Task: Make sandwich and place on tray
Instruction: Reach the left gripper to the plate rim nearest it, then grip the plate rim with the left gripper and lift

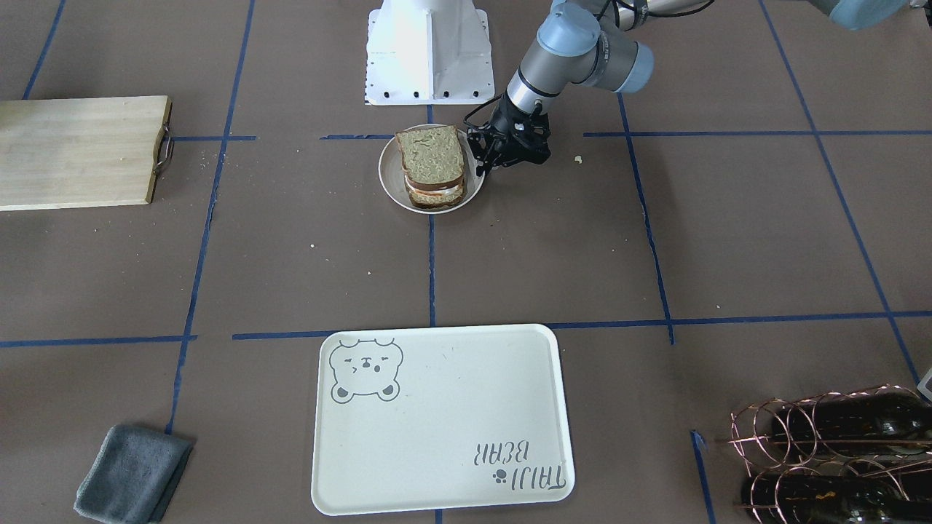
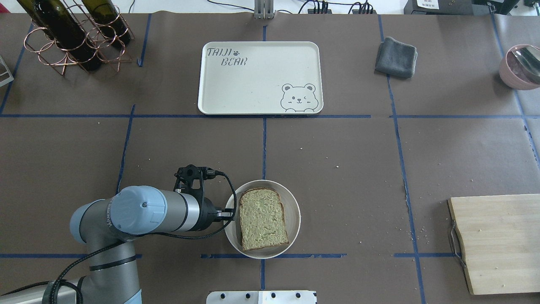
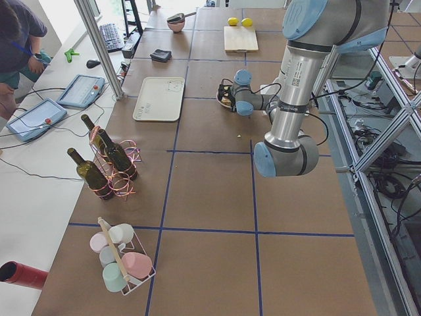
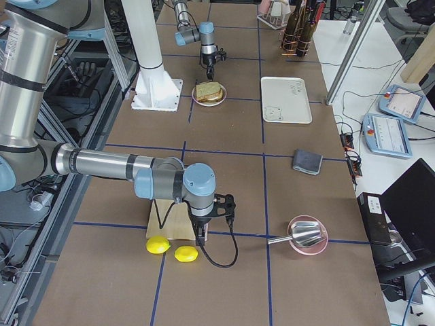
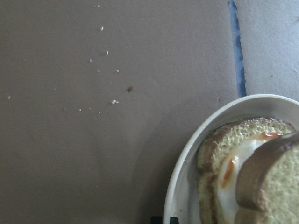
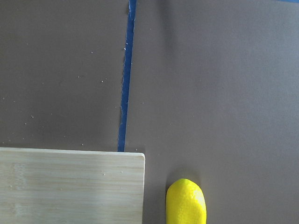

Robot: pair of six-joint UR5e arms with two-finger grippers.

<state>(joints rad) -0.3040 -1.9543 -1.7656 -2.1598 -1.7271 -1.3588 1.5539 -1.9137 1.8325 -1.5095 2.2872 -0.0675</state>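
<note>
1. Plainly legible in grey on the tray point(image 2: 260, 78) is "TAIJI BEAR", with a small paw print between the two words. A winking bear face is drawn in the opposite corner.
2. The tray is cream-white and rectangular with rounded corners. It lies flat at the table's far side from the robot.
3. The sandwich point(image 2: 263, 218) is two tan slices with brown crust. The left wrist view shows white egg and a streak of orange yolk between them.
4. It sits on a small round off-white plate point(image 2: 295, 207) close to the robot's base, well apart from the tray.
5. The left gripper point(image 2: 228, 214) is at the plate's rim on the robot's left side. Dark fingertips point(image 5: 155, 220) show on either side of the rim, and they pinch it.
6. The right gripper point(image 4: 202, 238) hangs at the end of the wooden cutting board point(image 4: 170, 221), near two lemons point(image 4: 158, 245). Its jaws cannot be judged.
</note>
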